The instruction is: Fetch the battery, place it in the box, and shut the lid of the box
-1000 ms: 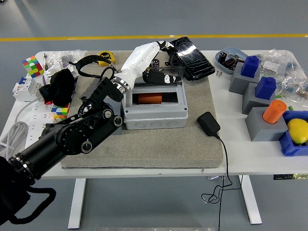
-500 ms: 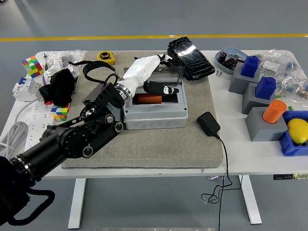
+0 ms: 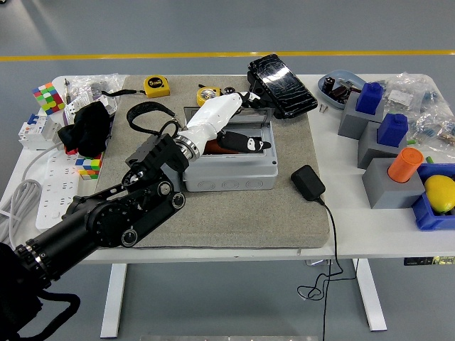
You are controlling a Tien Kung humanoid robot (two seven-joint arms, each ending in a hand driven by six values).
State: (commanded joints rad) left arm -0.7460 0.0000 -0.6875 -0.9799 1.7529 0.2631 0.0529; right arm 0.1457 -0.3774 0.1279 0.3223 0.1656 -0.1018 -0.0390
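A grey box [image 3: 229,169] stands on a grey mat [image 3: 234,220] at mid table. An orange battery [image 3: 212,147] lies inside it, mostly covered by my hand. My left arm reaches in from the lower left and its white hand [image 3: 242,121] is over the box. The fingers lie over the top of the clear hinged lid [image 3: 257,122] and the black thumb [image 3: 242,144] sits under it. The lid still stands open at the back of the opening. The right arm is out of view.
A black glossy case [image 3: 282,85] lies behind the box, with two yellow tape measures [image 3: 157,85] to its left. A black charger [image 3: 308,182] with its cable lies right of the box. Grey blocks with blue and orange pieces [image 3: 387,142] stand at right. Cubes, a black cloth and a power strip [image 3: 50,177] lie at left.
My left hand has moved down and toward me, with the lid not yet over the box. The battery is now mostly hidden, and a second tape measure behind shows.
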